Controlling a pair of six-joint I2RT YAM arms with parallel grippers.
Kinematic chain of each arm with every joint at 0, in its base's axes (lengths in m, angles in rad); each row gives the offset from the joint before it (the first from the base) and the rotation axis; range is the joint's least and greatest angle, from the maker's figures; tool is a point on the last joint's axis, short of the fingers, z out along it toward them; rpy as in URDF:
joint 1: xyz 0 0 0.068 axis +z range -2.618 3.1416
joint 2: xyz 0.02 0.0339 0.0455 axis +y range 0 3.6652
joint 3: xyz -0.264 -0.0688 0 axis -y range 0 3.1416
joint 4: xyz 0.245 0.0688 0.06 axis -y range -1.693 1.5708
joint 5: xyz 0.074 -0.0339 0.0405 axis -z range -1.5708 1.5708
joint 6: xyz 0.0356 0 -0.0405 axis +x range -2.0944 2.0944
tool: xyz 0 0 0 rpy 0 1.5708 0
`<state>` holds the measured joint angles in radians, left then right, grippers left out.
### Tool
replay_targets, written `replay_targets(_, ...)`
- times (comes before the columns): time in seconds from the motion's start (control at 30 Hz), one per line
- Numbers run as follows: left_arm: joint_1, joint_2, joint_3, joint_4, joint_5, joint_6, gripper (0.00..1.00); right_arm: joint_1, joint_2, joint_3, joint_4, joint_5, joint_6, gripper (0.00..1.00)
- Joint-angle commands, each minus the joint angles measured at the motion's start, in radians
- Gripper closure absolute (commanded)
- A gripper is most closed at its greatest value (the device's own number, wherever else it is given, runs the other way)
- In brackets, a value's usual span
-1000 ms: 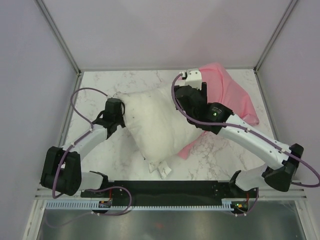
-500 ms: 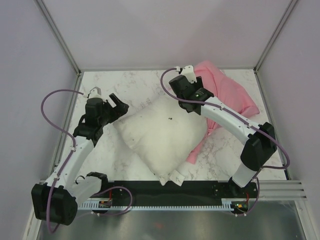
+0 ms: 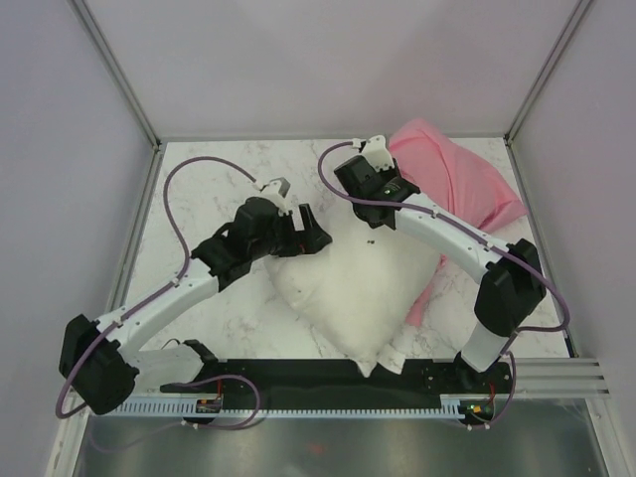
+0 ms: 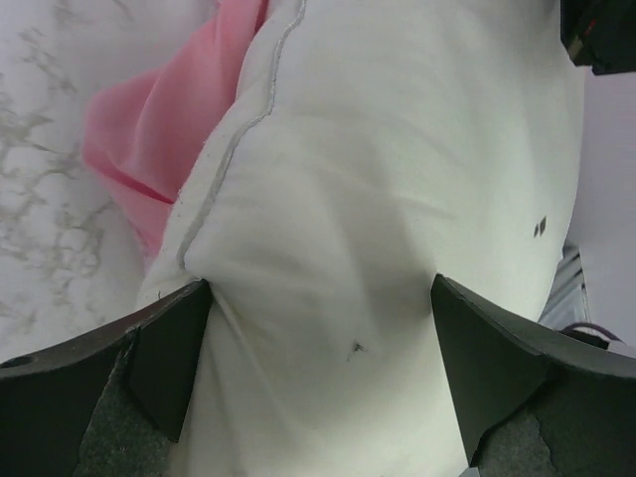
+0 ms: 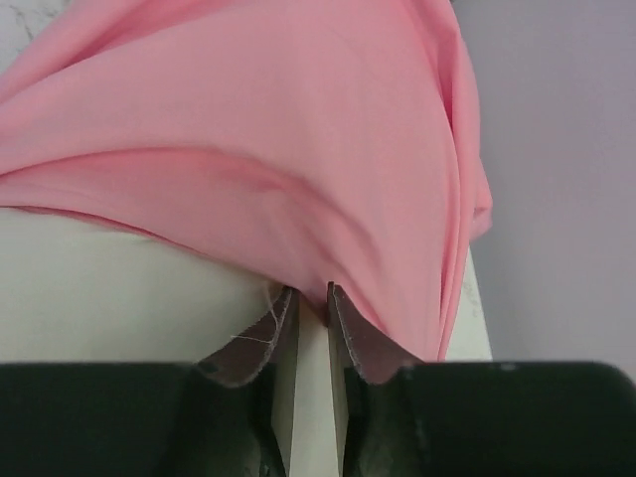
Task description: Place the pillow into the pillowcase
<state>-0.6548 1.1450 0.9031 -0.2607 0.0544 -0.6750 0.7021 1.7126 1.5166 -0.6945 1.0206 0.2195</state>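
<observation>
Pink satin pinched at the pillow's far end: the case is being opened, and only the pillow's far right end is inside it yet.
The pillow (image 3: pixel 348 283) lies mid-tabletop (image 3: pixel 219 169), bare along nearly its whole length. The pillowcase (image 3: pixel 462 184) is bunched at the far right corner, with a strip of it trailing along the pillow's right side. The right claw (image 5: pixel 311 303) has its fingers almost together on a fold of the pillowcase's edge, just above the pillow's far end. The left claw (image 4: pixel 318 338) is spread wide astride the pillow's far left corner and grips nothing. I judge the step to be taking up the mouth. Next, the right claw needs to lift that edge clear while the left closes on the pillow and feeds its corner in.
</observation>
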Motion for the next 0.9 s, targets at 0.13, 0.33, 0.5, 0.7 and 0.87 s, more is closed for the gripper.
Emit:
replay_targets(0.13,-0.04,0.199,0.109,0.132,0.07,-0.057,0.03,-0.006,-0.03,0.022,-0.031,0.044,-0.012,1.0)
replay_targets(0.33,-0.036,0.323,0.217,0.08,-0.001,0.023,0.03,0.008,-0.142,-0.015,0.004,-0.069,-0.042,1.0)
replay_targets(0.5,0.038,0.435,0.357,0.058,0.027,0.058,0.03,0.016,-0.225,-0.027,0.003,-0.299,-0.032,1.0)
replay_targets(0.7,0.112,0.57,0.628,-0.066,0.019,0.141,0.06,0.034,-0.271,0.003,-0.026,-0.321,-0.019,1.0)
replay_targets(0.87,0.109,0.441,0.573,-0.112,-0.019,0.14,0.02,0.034,-0.222,0.036,-0.123,-0.145,-0.014,0.6)
